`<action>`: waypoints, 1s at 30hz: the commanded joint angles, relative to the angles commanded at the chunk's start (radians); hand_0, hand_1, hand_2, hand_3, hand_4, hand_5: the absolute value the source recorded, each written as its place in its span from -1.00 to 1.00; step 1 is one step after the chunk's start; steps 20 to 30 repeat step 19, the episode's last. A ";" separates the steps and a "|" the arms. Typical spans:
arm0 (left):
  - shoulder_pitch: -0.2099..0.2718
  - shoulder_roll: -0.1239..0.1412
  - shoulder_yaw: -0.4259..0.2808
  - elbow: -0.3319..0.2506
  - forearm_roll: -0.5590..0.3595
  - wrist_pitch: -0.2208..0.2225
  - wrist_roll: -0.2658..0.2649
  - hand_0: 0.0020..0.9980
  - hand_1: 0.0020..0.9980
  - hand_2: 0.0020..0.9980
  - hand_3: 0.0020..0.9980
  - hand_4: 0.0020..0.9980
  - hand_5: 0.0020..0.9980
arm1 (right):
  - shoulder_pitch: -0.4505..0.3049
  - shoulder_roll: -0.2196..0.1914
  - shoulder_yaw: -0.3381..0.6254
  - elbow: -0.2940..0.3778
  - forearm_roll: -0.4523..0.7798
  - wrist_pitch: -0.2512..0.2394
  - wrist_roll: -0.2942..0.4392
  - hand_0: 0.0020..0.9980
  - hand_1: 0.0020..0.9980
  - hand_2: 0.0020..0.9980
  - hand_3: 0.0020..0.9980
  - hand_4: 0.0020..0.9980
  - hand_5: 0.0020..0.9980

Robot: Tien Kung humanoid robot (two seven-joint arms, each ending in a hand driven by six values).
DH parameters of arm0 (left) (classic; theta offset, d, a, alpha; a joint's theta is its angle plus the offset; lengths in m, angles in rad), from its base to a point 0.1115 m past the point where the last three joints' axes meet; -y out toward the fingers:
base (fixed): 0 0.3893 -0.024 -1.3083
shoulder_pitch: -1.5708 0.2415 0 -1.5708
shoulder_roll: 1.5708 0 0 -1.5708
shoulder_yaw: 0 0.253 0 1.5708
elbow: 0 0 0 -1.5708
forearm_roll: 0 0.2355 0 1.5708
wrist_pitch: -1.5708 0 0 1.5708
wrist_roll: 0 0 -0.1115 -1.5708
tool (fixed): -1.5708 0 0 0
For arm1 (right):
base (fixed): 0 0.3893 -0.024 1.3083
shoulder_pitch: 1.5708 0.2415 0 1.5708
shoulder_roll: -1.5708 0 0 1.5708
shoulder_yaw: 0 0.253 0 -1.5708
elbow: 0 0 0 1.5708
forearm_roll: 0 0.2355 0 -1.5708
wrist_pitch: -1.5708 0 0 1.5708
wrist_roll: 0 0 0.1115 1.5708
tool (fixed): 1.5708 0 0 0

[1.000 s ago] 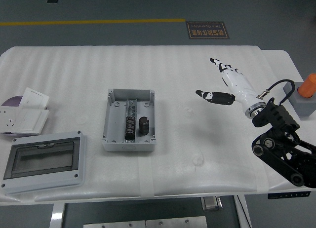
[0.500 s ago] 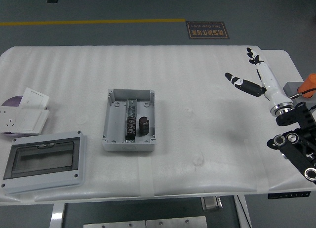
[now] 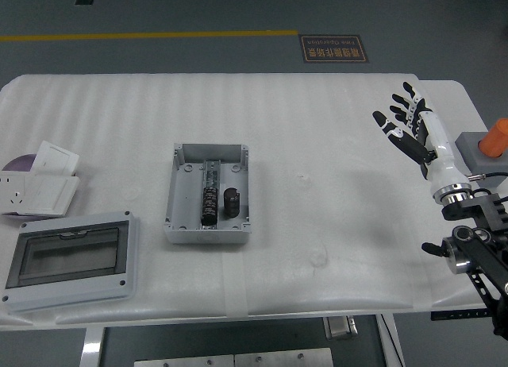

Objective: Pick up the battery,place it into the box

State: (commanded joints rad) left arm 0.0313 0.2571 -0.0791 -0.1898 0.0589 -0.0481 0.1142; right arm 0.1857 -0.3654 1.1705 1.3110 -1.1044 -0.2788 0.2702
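The grey open box point(image 3: 207, 193) sits on the white table, left of centre. A dark cylindrical battery point(image 3: 230, 202) lies inside it, in the right half, beside a row of dark parts along the middle. My right hand point(image 3: 406, 119) is at the table's far right, well away from the box, raised with its fingers spread and holding nothing. My left arm is out of view.
A grey lid with a clear window point(image 3: 68, 259) lies at the front left. A white socket plate and white cards point(image 3: 38, 184) lie at the left edge. A grey block with an orange knob point(image 3: 486, 147) stands at the right edge.
My right hand has drawn back to the right, away from the box, and turned so the palm faces the camera with fingers fanned out.
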 joint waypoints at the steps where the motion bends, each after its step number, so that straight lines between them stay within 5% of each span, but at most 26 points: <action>1: 0.000 0.000 0.000 0.000 0.000 0.000 0.000 0.23 0.29 0.03 0.11 0.06 -0.17 | -0.004 0.000 -0.002 0.001 0.022 0.002 0.009 0.76 0.65 0.69 0.85 0.74 0.01; 14: 0.004 0.003 -0.003 -0.002 0.002 0.002 -0.001 0.23 0.29 0.03 0.12 0.07 -0.17 | -0.053 0.019 -0.038 -0.005 0.235 0.038 0.078 0.72 0.59 0.63 0.74 0.76 0.04; 30: 0.006 0.003 -0.018 -0.005 0.021 0.003 0.000 0.23 0.29 0.03 0.12 0.07 -0.17 | -0.066 0.028 -0.036 -0.010 0.257 0.048 0.089 0.72 0.59 0.63 0.74 0.76 0.04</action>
